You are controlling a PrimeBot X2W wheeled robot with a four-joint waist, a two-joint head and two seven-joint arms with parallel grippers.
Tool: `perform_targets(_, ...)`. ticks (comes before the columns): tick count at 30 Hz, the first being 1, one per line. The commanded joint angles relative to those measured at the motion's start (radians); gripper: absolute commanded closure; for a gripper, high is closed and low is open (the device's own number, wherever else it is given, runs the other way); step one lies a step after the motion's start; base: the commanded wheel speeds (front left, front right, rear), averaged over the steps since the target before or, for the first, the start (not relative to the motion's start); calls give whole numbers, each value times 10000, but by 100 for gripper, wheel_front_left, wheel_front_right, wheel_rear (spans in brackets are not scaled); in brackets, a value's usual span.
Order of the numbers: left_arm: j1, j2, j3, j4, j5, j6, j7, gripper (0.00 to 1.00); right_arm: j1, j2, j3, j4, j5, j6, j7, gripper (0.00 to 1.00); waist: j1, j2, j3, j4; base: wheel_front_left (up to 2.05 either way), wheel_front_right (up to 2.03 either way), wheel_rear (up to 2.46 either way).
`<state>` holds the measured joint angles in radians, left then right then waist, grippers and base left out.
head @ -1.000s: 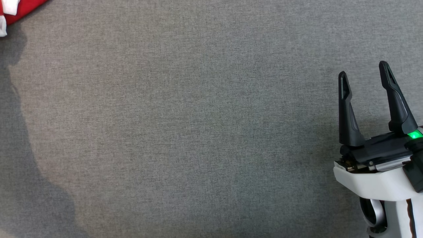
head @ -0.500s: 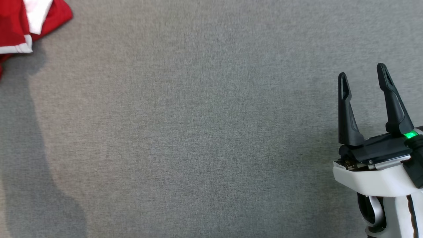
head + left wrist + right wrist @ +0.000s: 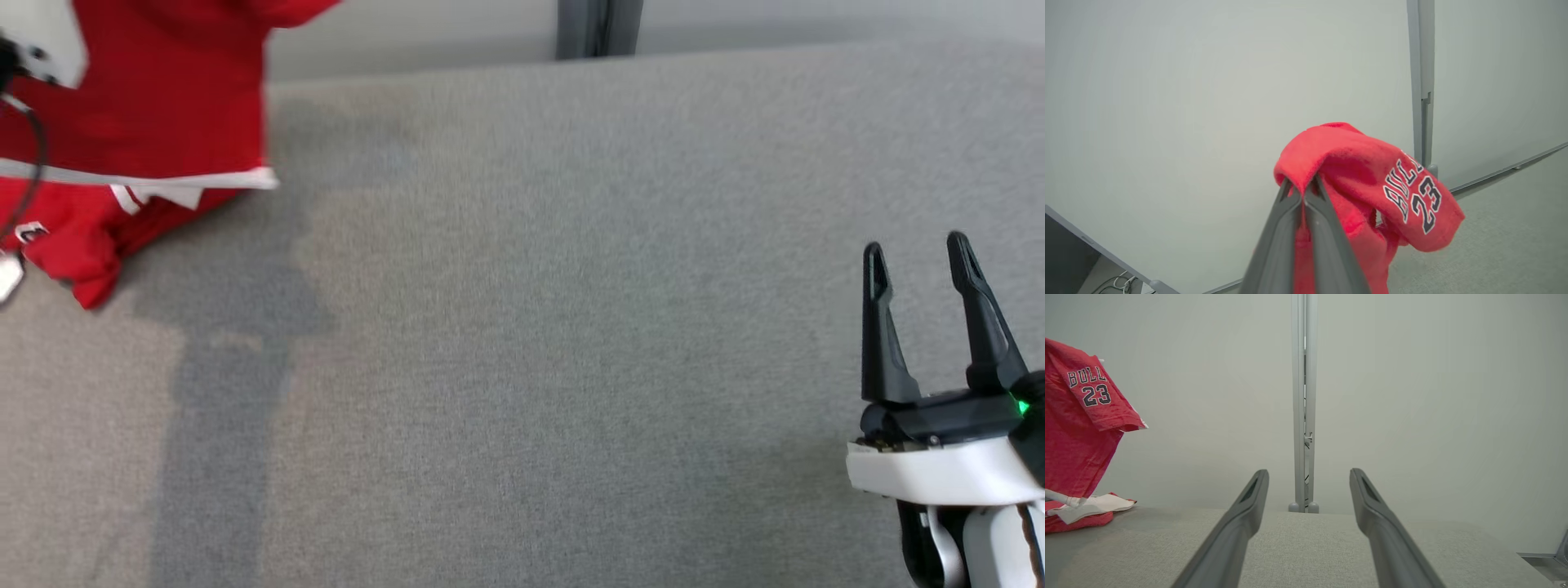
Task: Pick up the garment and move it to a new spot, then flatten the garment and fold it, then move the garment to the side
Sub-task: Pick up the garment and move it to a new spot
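1. Plainly, the garment is a red jersey with white trim, and it hangs at the far left corner of the table in the head view.
2. It is lifted and hangs in folds, while another red garment lies bunched on the grey cloth surface, as the right wrist view shows.
3. Dark lettering and the number 23 show on a flap that droops to the right in the left wrist view.
4. The left gripper has its two fingers pressed together, pinching a fold of the red cloth between the tips; the fabric drapes over and past them.
5. The right gripper is at the lower right of the head view, well apart from the garment, with its fingers spread and nothing between them.
6. In its own wrist view, the right gripper hangs well above the table, pointing toward the back edge.
7. A soft shadow falls on the table below the garment.
8. Behind the table stands a pale wall with a grey upright post against it.
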<state>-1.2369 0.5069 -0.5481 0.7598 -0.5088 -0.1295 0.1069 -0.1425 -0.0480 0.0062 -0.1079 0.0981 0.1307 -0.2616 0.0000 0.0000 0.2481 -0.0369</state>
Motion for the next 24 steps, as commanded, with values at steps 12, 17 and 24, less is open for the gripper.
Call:
perform_targets(12, 1644, -2161, -1222, -1249, -980, 636, -325, 100, 1058, -48, -434, 214, 247, 1, -53, 0, 0, 0, -2037, -757, 0, 0, 0)
perform_targets(17, 2551, -3412, -1337, -1243, -1252, 1222, -984, 100, 1142, -48, -301, 185, 306, 1, -53, 0, 0, 0, -1978, -1030, 0, 0, 0)
perform_targets(24, 3817, -4279, -1294, -286, -1621, 1847, -2304, 100, 956, -48, -76, 269, 448, 1, -53, 0, 0, 0, -1514, -1482, 0, 0, 0)
